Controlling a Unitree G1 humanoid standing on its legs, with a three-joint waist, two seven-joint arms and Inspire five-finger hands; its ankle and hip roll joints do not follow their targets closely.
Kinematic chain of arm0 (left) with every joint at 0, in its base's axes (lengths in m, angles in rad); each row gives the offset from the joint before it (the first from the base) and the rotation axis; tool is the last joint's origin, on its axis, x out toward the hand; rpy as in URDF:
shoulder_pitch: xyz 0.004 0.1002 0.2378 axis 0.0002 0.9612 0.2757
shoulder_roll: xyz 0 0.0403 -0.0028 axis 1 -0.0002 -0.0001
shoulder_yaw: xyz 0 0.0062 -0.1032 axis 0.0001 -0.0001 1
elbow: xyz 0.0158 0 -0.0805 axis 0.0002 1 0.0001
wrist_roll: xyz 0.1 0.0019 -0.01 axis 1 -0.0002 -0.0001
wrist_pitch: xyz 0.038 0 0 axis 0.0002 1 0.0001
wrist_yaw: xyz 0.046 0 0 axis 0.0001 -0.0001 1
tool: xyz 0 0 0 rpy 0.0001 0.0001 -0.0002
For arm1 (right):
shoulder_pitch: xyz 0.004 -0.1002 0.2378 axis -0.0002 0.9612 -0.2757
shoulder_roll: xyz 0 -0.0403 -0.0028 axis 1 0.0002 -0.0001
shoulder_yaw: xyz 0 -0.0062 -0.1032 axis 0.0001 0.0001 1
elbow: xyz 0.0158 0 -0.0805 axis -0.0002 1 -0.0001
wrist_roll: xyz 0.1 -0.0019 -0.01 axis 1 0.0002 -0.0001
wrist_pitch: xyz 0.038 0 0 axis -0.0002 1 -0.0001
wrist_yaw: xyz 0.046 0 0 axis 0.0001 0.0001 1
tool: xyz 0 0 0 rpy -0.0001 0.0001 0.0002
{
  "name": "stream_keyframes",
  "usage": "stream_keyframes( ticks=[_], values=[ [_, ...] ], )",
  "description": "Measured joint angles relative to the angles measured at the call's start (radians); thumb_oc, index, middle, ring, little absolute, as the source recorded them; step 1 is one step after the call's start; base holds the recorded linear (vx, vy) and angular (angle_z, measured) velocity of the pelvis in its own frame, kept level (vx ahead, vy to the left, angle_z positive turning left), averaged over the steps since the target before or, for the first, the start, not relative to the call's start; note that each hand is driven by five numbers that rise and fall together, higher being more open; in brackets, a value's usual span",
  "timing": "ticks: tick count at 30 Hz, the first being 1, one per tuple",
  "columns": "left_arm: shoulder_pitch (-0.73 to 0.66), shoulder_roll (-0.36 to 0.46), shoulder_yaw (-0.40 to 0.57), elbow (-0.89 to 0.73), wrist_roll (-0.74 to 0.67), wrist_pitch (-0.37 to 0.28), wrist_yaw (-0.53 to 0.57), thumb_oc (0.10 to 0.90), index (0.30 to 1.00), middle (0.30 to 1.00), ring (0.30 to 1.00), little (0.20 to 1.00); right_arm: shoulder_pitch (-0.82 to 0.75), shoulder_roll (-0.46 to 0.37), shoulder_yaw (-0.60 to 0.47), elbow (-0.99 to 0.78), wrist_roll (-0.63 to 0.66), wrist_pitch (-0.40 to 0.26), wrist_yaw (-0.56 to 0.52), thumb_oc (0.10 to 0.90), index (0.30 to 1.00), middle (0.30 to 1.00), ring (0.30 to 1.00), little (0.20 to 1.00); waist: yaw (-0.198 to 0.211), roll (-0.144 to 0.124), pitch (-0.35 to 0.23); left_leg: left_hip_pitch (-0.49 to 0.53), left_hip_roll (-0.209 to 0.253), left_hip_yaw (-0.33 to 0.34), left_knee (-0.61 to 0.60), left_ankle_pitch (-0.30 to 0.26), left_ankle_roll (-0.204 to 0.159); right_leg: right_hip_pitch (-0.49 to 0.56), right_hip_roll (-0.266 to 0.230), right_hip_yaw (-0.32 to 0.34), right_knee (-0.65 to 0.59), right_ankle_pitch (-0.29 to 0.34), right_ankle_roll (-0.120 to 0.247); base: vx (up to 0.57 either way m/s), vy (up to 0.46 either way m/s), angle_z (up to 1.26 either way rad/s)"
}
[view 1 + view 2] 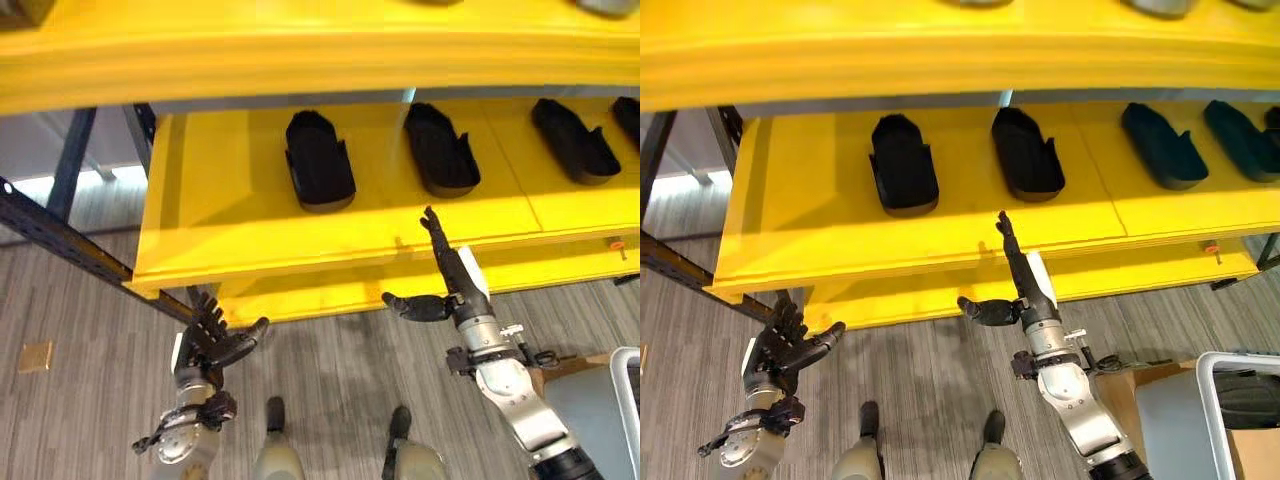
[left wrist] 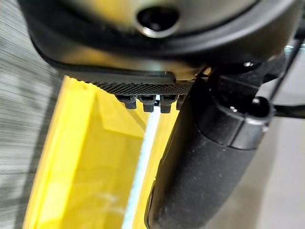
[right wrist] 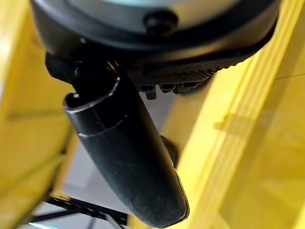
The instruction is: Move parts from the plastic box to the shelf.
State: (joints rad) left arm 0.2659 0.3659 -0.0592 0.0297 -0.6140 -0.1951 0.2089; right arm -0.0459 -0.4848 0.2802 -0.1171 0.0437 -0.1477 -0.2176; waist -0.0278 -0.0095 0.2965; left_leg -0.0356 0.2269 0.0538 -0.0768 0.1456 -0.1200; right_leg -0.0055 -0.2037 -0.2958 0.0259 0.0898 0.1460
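Note:
Several black moulded parts lie in a row on the yellow shelf (image 1: 210, 230); the nearest two are one part (image 1: 318, 160) on the left and another part (image 1: 440, 148) beside it. My right hand (image 1: 455, 280) is raised at the shelf's front edge, open, fingers straight and pointing in over the edge, thumb out to the side, holding nothing. My left hand (image 1: 212, 338) hangs lower at the left, below the shelf, open with relaxed fingers and empty. The corner of a grey plastic box (image 1: 1240, 395) shows at the lower right.
A second yellow shelf level (image 1: 300, 50) runs overhead, and a lower yellow beam (image 1: 330, 290) sits beneath the shelf. A dark blue rack strut (image 1: 60, 240) slants at the left. A cardboard box (image 1: 1130, 395) sits by the plastic box. Grey striped floor lies below.

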Motion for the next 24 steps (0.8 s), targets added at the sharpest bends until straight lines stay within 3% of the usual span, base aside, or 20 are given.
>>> stream_keyframes(
  ticks=[5, 7, 9, 11, 12, 13, 14, 15, 16, 17, 18, 19, 22, 24],
  values=[
    [-0.023, -0.03, -0.052, 0.008, -0.001, 0.0, -0.004, 0.9, 1.0, 1.0, 1.0, 1.0, -0.001, -0.024, 0.013, 0.003, 0.019, 0.0, 0.002, 0.9, 1.0, 1.0, 1.0, 1.0, -0.002, 0.051, -0.031, -0.013, 0.056, -0.008, 0.024, 0.0, 0.003, -0.02, 0.056, -0.008, 0.056, -0.047, -0.034, -0.02, -0.172, -0.02],
    [-0.024, -0.073, -0.077, 0.018, -0.001, 0.0, -0.012, 0.9, 1.0, 1.0, 1.0, 1.0, -0.018, -0.059, 0.043, 0.007, 0.019, -0.001, 0.005, 0.9, 1.0, 1.0, 1.0, 1.0, 0.004, 0.076, -0.037, -0.027, 0.091, -0.032, 0.06, 0.012, 0.035, -0.027, 0.085, -0.021, 0.105, -0.09, -0.06, -0.01, -0.156, 0.14],
    [-0.023, -0.08, -0.096, 0.025, -0.001, 0.001, -0.021, 0.9, 1.0, 1.0, 1.0, 1.0, -0.02, -0.067, 0.045, 0.007, 0.019, -0.003, 0.005, 0.9, 1.0, 1.0, 1.0, 1.0, 0.006, 0.091, -0.043, -0.037, 0.1, -0.034, 0.062, 0.012, 0.105, -0.047, 0.096, -0.029, 0.146, -0.115, -0.074, 0.01, -0.176, 0.18],
    [-0.025, -0.081, -0.099, 0.027, -0.001, 0.002, -0.024, 0.9, 1.0, 1.0, 1.0, 1.0, -0.019, -0.069, 0.044, 0.006, 0.02, -0.003, 0.003, 0.9, 1.0, 1.0, 1.0, 1.0, -0.003, 0.091, -0.045, -0.089, 0.096, -0.005, 0.094, 0.056, 0.179, -0.071, 0.088, -0.049, 0.176, -0.137, -0.088, 0.04, -0.097, 0.37],
    [-0.027, -0.086, -0.1, 0.032, -0.001, 0.002, -0.025, 0.9, 1.0, 1.0, 1.0, 1.0, -0.013, -0.076, 0.043, 0.006, 0.02, -0.003, 0.003, 0.9, 1.0, 1.0, 1.0, 1.0, 0.0, 0.098, -0.05, -0.087, 0.093, 0.029, 0.087, -0.014, 0.258, -0.079, 0.087, -0.058, 0.182, -0.142, -0.096, 0.05, -0.047, 0.3],
    [-0.033, -0.086, -0.1, 0.044, -0.001, 0.003, -0.024, 0.9, 1.0, 1.0, 1.0, 1.0, -0.002, -0.068, 0.04, 0.007, 0.021, -0.002, 0.001, 0.9, 1.0, 1.0, 1.0, 1.0, 0.006, 0.085, -0.048, -0.087, 0.07, 0.007, 0.1, -0.055, 0.196, -0.082, 0.071, -0.054, 0.181, -0.142, -0.097, 0.09, -0.072, 0.01],
    [-0.029, -0.086, -0.1, 0.058, -0.001, 0.006, -0.022, 0.9, 1.0, 1.0, 1.0, 1.0, 0.008, -0.064, 0.046, 0.006, 0.032, 0.0, 0.005, 0.9, 1.0, 1.0, 1.0, 1.0, 0.012, 0.06, -0.053, -0.084, -0.009, -0.013, 0.15, -0.067, 0.12, -0.09, 0.037, -0.038, 0.176, -0.14, -0.095, 0.13, -0.107, -0.08],
    [-0.02, -0.088, -0.1, 0.057, -0.001, 0.007, -0.022, 0.9, 1.0, 1.0, 1.0, 1.0, 0.014, -0.059, 0.049, 0.005, 0.042, 0.0, 0.008, 0.9, 1.0, 1.0, 1.0, 1.0, 0.005, 0.034, -0.059, -0.076, -0.117, -0.074, 0.156, -0.108, 0.072, -0.095, 0.017, -0.01, 0.156, -0.11, -0.088, 0.1, -0.096, -0.28],
    [-0.011, -0.102, -0.099, 0.053, 0.0, 0.007, -0.021, 0.9, 1.0, 1.0, 1.0, 1.0, 0.016, -0.053, 0.049, 0.005, 0.054, 0.0, 0.01, 0.9, 1.0, 1.0, 1.0, 1.0, 0.016, 0.029, -0.069, -0.041, -0.227, -0.154, 0.128, -0.139, 0.073, -0.103, 0.005, 0.019, 0.126, -0.086, -0.086, 0.05, -0.045, -0.66],
    [0.0, -0.108, -0.095, 0.04, 0.0, 0.005, -0.021, 0.9, 1.0, 1.0, 1.0, 1.0, 0.008, -0.048, 0.051, 0.007, 0.059, -0.001, 0.015, 0.9, 1.0, 1.0, 1.0, 1.0, 0.041, 0.035, -0.079, -0.007, -0.319, -0.286, 0.096, -0.145, 0.127, -0.12, 0.019, 0.072, 0.099, -0.05, -0.087, 0.01, -0.013, -1.26],
    [0.01, -0.106, -0.083, 0.03, 0.0, 0.002, -0.02, 0.9, 1.0, 1.0, 1.0, 1.0, -0.007, -0.027, 0.061, 0.015, 0.068, 0.0, 0.02, 0.9, 1.0, 1.0, 1.0, 1.0, 0.078, 0.021, -0.081, 0.009, -0.356, -0.387, 0.083, -0.144, 0.135, -0.139, 0.029, 0.129, 0.084, -0.029, -0.085, 0.04, 0.042, -1.81],
    [0.007, -0.102, -0.053, 0.026, 0.0, 0.0, -0.02, 0.9, 1.0, 1.0, 1.0, 1.0, -0.028, 0.027, 0.083, 0.017, 0.08, -0.001, 0.035, 0.9, 1.0, 1.0, 1.0, 1.0, 0.093, -0.009, -0.074, -0.006, -0.377, -0.42, 0.108, -0.101, 0.149, -0.139, 0.048, 0.175, 0.032, 0.024, -0.064, 0.06, 0.07, -1.39],
    [-0.025, -0.082, -0.056, 0.039, -0.001, 0.002, -0.027, 0.9, 1.0, 1.0, 1.0, 1.0, -0.031, 0.069, 0.107, 0.051, 0.101, 0.0, 0.073, 0.9, 1.0, 1.0, 1.0, 1.0, 0.086, -0.064, -0.079, 0.007, -0.386, -0.387, 0.124, -0.111, 0.148, -0.105, 0.051, 0.215, -0.028, 0.046, -0.051, 0.07, 0.096, -0.44],
    [-0.041, -0.067, -0.065, 0.036, -0.002, 0.001, -0.032, 0.9, 1.0, 1.0, 1.0, 1.0, -0.02, 0.09, 0.108, 0.064, 0.133, 0.0, 0.094, 0.9, 1.0, 1.0, 1.0, 1.0, 0.09, -0.076, -0.086, 0.023, -0.381, -0.36, 0.123, -0.128, 0.153, -0.069, 0.054, 0.21, -0.083, 0.042, -0.055, 0.07, 0.117, -0.34]
  ],
)
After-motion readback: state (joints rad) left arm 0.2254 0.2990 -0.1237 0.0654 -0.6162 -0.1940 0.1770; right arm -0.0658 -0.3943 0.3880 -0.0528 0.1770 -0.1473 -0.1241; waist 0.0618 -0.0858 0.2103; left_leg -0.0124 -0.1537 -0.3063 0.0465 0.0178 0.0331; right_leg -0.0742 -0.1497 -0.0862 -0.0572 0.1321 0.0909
